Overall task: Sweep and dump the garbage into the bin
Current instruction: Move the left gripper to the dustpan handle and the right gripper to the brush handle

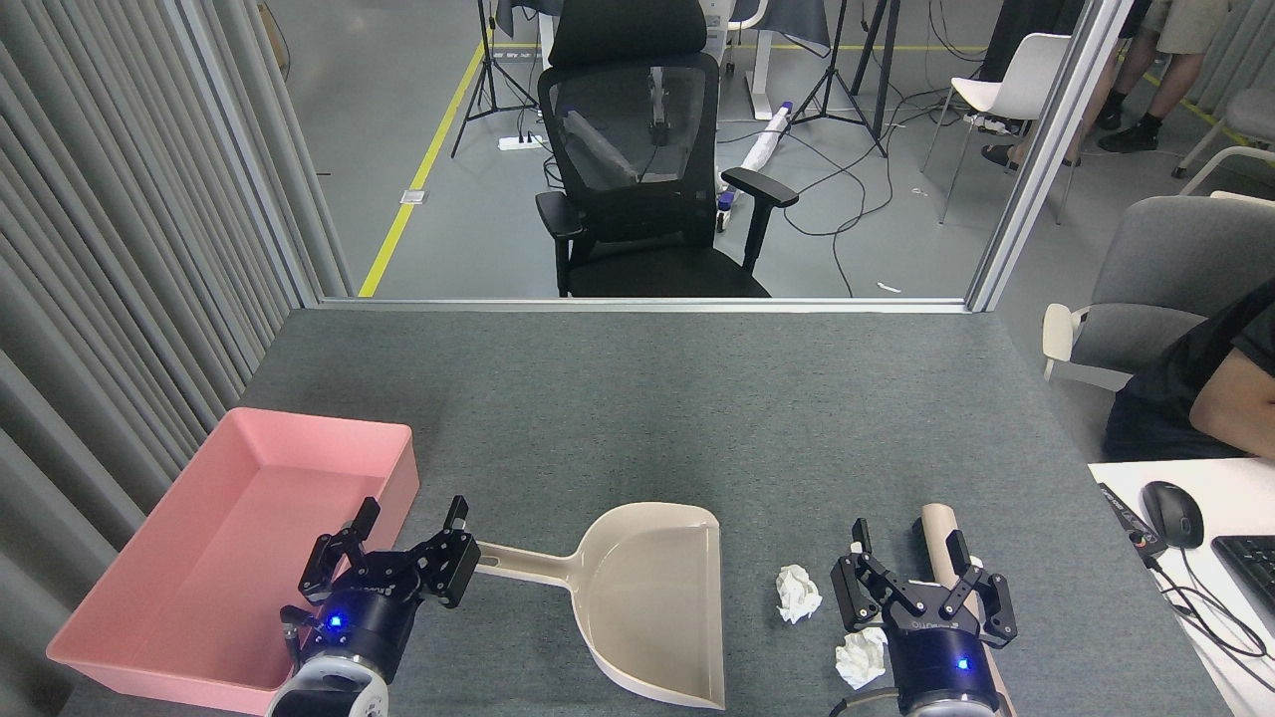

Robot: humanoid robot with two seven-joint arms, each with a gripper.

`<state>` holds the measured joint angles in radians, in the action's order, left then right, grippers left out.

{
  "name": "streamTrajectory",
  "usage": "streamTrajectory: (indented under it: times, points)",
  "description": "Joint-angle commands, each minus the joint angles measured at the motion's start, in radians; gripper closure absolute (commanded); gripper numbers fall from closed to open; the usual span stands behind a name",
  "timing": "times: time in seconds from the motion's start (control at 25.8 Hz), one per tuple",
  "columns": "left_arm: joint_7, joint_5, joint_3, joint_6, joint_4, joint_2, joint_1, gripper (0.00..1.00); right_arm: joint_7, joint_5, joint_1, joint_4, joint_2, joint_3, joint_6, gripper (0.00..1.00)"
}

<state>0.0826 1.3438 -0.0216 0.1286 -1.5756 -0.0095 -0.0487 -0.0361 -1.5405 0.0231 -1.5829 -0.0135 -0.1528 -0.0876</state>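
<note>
So the pink bin (239,558) sits at the left edge of the grey felt tabletop (637,398), and nothing shows inside it. The beige dustpan (652,597) lies just right of it, handle pointing left toward the bin. The left gripper (408,538) hovers with its jaws spread wide, right by the tip of the dustpan handle, not clamped on it. Both crumpled tissue balls are on the table right of the pan: one (798,593) near its open mouth, the other (861,657) closer in, just beside the right gripper (911,563). That gripper is splayed open too, over a beige brush handle (936,533).
</note>
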Motion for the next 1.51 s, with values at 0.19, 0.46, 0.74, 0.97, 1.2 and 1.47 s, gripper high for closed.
streamTrajectory:
  times: [0.19, 0.46, 0.74, 0.97, 1.2, 1.47]
  points:
    - [-0.015, 0.005, -0.001, 0.008, -0.024, 0.008, 0.009, 0.01, 0.005, 0.000, 0.005, 0.003, 0.006, -0.001, 0.000, 0.02]
    - [-0.018, 0.005, 0.000, 0.016, -0.046, 0.008, 0.052, 0.01, 0.005, 0.002, 0.005, 0.004, 0.010, -0.002, 0.000, 0.02]
    - [-0.024, 0.011, -0.004, 0.006, -0.067, 0.000, 0.053, 0.01, 0.005, 0.002, 0.005, 0.003, 0.010, -0.004, 0.000, 0.02]
    - [-0.006, 0.003, -0.009, 0.003, -0.032, 0.005, 0.047, 0.01, 0.005, 0.000, 0.006, 0.000, 0.015, -0.004, 0.000, 0.02]
    - [-0.003, -0.230, -0.012, 0.005, -0.037, -0.007, 0.035, 0.01, 0.012, 0.002, 0.021, -0.011, 0.086, -0.004, -0.004, 0.02]
    - [-0.003, -0.414, -0.008, -0.029, -0.050, -0.009, 0.047, 0.01, 0.148, 0.089, 0.106, -0.109, 0.110, -0.051, -0.011, 0.02]
